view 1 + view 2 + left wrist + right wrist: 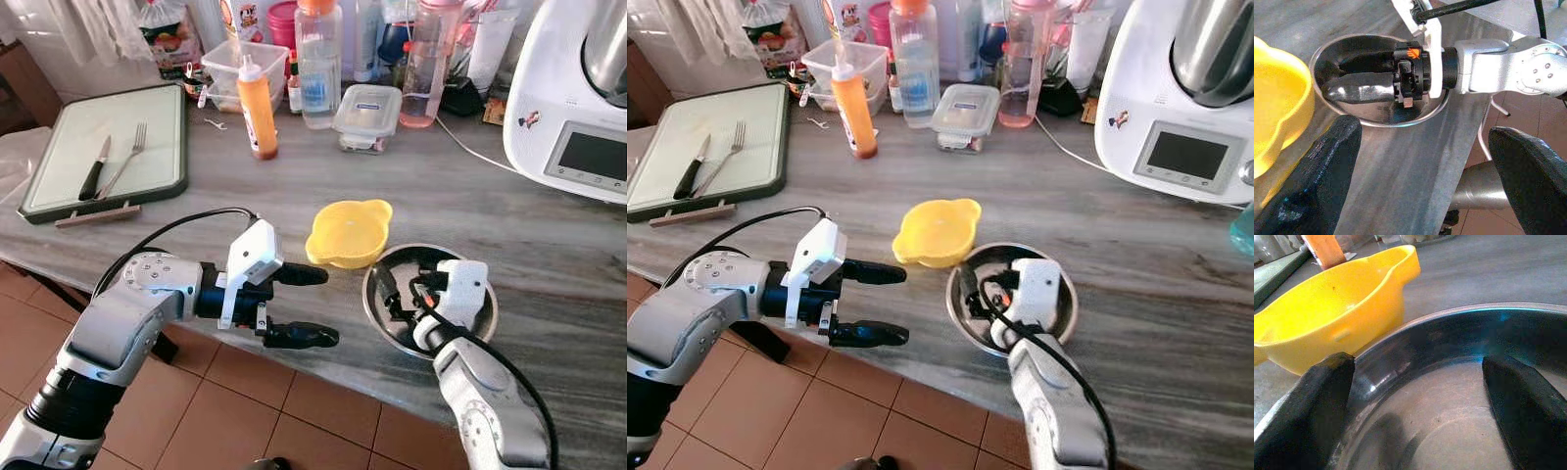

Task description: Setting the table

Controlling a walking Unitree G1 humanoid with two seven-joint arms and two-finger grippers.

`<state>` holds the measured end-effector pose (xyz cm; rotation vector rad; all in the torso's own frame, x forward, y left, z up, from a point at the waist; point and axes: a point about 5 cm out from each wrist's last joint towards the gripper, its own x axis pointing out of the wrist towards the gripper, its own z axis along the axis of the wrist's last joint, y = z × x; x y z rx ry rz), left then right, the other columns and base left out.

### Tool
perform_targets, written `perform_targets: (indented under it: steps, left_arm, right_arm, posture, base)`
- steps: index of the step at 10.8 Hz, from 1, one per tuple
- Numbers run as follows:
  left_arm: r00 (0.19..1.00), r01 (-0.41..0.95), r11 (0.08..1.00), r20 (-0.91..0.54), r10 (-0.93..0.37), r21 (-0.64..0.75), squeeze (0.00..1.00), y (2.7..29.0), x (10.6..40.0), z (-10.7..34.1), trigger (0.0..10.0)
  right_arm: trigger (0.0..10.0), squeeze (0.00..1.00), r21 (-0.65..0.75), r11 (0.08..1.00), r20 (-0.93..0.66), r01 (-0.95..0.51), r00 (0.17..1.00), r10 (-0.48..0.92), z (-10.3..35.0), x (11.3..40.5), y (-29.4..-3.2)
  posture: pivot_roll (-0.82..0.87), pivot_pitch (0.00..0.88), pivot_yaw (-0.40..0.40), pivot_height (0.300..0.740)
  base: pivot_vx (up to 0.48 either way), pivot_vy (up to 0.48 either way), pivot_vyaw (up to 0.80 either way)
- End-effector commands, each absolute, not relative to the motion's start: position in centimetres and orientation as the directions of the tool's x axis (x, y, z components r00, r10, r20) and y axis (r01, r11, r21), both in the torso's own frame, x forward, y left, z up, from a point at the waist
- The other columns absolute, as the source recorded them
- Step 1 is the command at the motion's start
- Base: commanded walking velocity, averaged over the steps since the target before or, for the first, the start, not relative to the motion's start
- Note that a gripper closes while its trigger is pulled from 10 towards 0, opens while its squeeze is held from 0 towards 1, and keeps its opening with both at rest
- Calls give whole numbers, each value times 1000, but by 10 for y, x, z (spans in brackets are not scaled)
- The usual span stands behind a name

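Observation:
A yellow plastic bowl (348, 232) with two small handles sits on the grey wood-grain counter (549, 255). Right beside it, nearer the front edge, stands a steel bowl (487, 311). My right gripper (392, 299) reaches down into the steel bowl with its fingers open; the wrist view shows the bowl's inner wall (1449, 333) and the yellow bowl (1327, 328) just beyond. My left gripper (328, 305) is open and hovers over the counter's front edge, left of both bowls and pointing at them. Between its fingers I see the steel bowl (1376, 122) and the right gripper (1342, 73) in it.
A green-rimmed cutting board (167, 117) at the back left holds a knife (96, 171) and a fork (127, 157). An orange sauce bottle (257, 108), clear bottles, and a lidded container (367, 116) line the back. A white kitchen appliance (573, 98) stands at the right. Tiled floor (245, 401) lies below the edge.

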<state>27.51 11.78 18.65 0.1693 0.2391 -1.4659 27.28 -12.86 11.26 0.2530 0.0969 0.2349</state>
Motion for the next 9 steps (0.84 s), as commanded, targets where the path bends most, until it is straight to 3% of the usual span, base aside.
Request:
perform_targets:
  steps: [1, 4, 9]
  left_arm:
    - [87, 996, 92, -278, -956, -4, 0, 116, 273, 190, 10000]
    - [81, 996, 85, -281, -956, -3, 0, 115, 273, 190, 10000]
    - [74, 997, 77, -275, -959, 0, 0, 111, 274, 190, 10000]
  right_arm:
    - [10000, 0, 273, 934, -111, -230, 957, 268, 101, 270, -122]
    - [10000, 0, 284, 927, -114, -245, 951, 286, 99, 264, -115]
    - [10000, 0, 166, 956, 15, -242, 970, 243, 131, 255, -125]
  posture:
    - [91, 151, 78, 740]
    - [84, 153, 82, 740]
    - [73, 138, 82, 740]
  base:
    - [0, 0, 0]
    - [0, 0, 0]
    - [0, 0, 0]
